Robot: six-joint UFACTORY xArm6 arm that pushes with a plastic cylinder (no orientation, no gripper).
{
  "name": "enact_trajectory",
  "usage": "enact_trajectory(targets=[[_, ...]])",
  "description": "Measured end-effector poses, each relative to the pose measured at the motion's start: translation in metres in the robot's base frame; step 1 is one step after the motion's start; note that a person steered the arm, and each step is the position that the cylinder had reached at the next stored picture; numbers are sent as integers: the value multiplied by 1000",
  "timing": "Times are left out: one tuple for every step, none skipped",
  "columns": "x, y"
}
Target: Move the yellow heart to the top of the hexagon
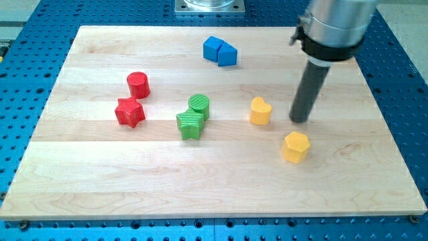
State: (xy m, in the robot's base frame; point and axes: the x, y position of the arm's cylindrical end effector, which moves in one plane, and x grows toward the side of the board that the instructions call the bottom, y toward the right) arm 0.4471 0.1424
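Observation:
The yellow heart (pixel 260 111) stands on the wooden board right of centre. The yellow hexagon (pixel 295 146) lies below it and to the view's right. My tip (pixel 300 120) rests on the board to the right of the heart, a small gap away, and just above the hexagon. The rod rises from the tip to the grey arm end at the view's top right.
Two blue blocks (pixel 220 51) touch each other near the top centre. A red cylinder (pixel 138 84) and a red star (pixel 130 112) sit at the left. A green cylinder (pixel 199 105) and a green star (pixel 190 124) touch near the middle. The wooden board (pixel 80 187) lies on a blue perforated table.

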Motion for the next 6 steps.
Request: enact_trajectory(targets=[[-32, 0], [-59, -21], [-55, -69], [-15, -77], [33, -82], [54, -73]])
